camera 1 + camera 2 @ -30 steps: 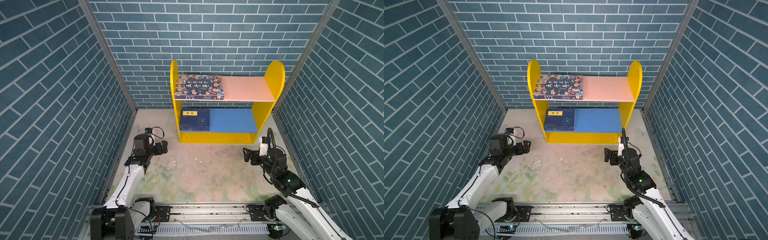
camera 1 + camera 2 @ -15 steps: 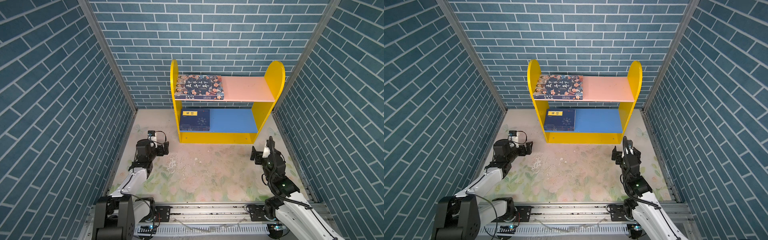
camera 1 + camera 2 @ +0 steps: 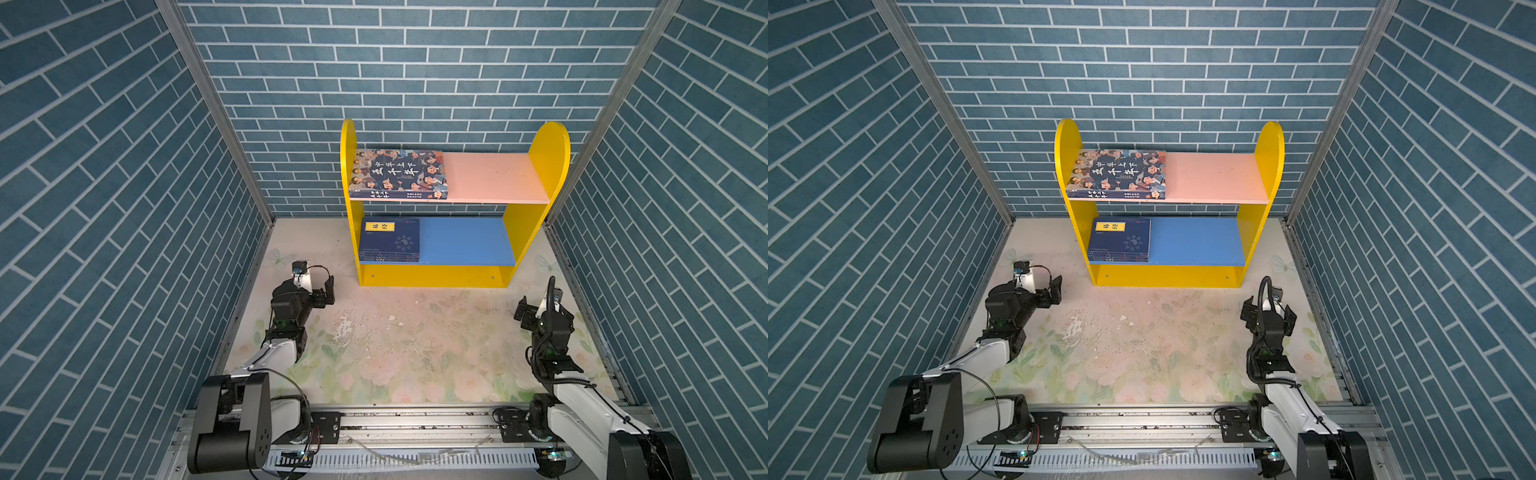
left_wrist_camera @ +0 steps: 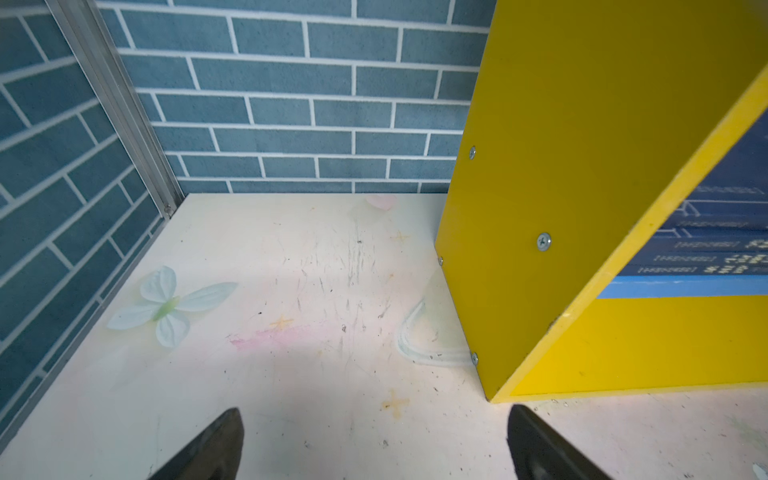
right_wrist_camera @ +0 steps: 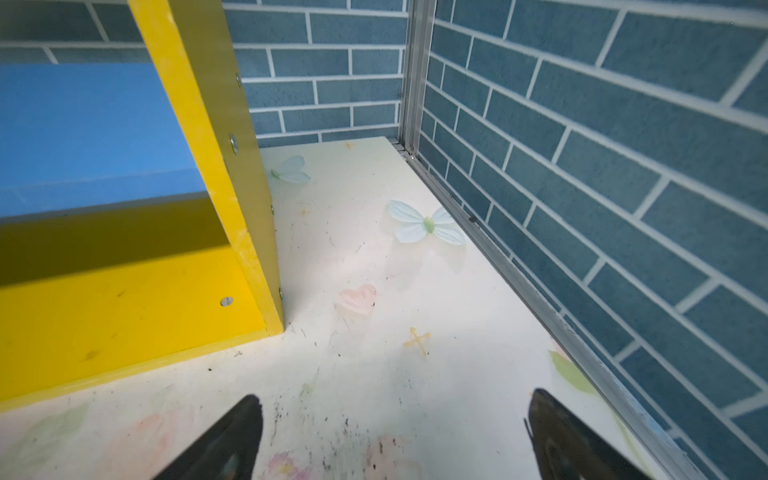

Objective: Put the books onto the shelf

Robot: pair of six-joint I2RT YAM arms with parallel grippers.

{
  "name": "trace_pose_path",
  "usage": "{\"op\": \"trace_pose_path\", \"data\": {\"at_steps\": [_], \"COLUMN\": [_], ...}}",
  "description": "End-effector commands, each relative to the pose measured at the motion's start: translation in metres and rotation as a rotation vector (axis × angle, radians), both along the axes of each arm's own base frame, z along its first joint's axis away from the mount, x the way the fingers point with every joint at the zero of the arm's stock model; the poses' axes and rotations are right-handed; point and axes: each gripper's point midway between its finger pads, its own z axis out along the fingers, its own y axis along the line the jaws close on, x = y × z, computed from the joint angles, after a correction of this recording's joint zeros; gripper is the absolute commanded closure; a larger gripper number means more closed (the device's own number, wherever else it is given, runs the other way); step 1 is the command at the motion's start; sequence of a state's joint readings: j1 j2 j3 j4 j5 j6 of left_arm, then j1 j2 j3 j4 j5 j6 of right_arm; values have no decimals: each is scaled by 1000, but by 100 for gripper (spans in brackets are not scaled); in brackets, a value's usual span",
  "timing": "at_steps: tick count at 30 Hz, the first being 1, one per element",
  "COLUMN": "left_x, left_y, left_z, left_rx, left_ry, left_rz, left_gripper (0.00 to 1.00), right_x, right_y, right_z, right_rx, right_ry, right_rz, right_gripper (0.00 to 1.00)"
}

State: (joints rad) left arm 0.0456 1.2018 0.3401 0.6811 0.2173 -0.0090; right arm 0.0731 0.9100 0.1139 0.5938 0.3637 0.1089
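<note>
The shelf (image 3: 536,174) (image 3: 1268,166) stands against the back wall in both top views, with yellow side panels, a pink upper board and a blue lower board. A large book with cartoon faces (image 3: 399,174) (image 3: 1117,174) lies flat on the left half of the pink board. A stack of navy books (image 3: 390,241) (image 3: 1120,241) lies on the left of the blue board, and its spines (image 4: 723,253) show in the left wrist view. My left gripper (image 3: 326,293) (image 3: 1052,291) (image 4: 376,415) is open and empty, low over the table by the shelf's front left corner (image 4: 561,166). My right gripper (image 3: 542,311) (image 3: 1268,311) (image 5: 395,399) is open and empty, in front of the shelf's right panel (image 5: 216,124).
Blue brick walls (image 3: 124,208) close in the left, right and back. A metal rail (image 3: 415,424) carrying both arm bases runs along the front. The floral table top (image 3: 415,353) has a scuffed white patch (image 3: 345,328) near its middle.
Both arms have stayed out near the shelf. The left gripper barely moved. The right gripper turned from pointing left to facing the shelf's right end. The books have not moved.
</note>
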Motion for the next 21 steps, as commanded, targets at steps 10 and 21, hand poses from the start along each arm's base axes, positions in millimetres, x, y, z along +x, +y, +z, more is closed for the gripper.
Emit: {"op": "trace_pose_path", "data": {"at_steps": [10,21], "left_x": [-6,-5], "left_y": [16,8], "left_z": [-28,-40], "left_rx": [38,67], "left_ry": [-90,-121], "left_rz": [46,20], "left_gripper": [0,0], "right_x": [16,27], "right_y": [5,2], "right_z": [18,14], "right_rx": [68,68], "right_ry": [-242,-197], "right_rz": [72,91], "right_gripper": [1,1]}}
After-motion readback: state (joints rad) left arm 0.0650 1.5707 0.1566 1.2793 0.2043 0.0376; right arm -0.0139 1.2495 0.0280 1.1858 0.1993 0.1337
